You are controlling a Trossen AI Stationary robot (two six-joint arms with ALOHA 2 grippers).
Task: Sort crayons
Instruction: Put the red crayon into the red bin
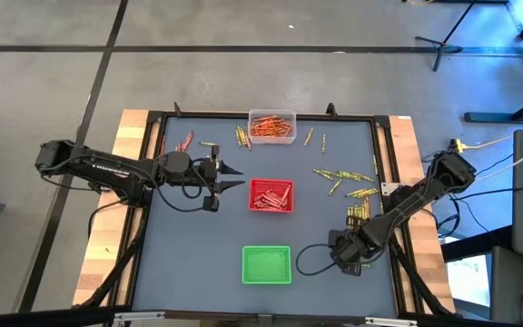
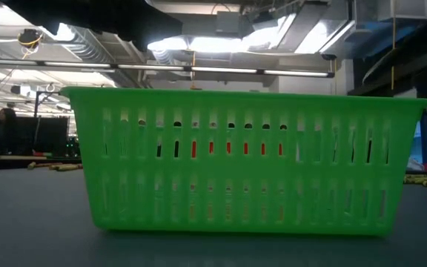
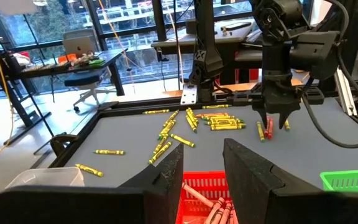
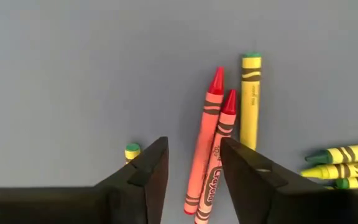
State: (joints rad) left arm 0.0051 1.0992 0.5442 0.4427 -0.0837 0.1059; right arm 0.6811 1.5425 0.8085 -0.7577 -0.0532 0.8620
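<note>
Look past your right gripper (image 4: 191, 171): "Crayola" reads along the wrapper of one of two red crayons (image 4: 211, 149) lying on the table between its spread fingers, nothing pinched. A yellow-green crayon (image 4: 250, 99) lies just beyond, not touching them; more (paper-wrapped, black-banded) lie scattered farther off. Your left gripper (image 1: 228, 177) hovers beside the red tray (image 1: 271, 196) of red crayons, fingers parted, empty. Orange crayons fill the clear tray (image 1: 271, 126).

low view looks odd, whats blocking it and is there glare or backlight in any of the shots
Low view: the green tray fills the frame, backlit by bright ceiling lights, with red showing through its slots. Left wrist view: daylit windows behind. Right wrist view: even light, red crayons sharp between the right claw fingers.
</note>
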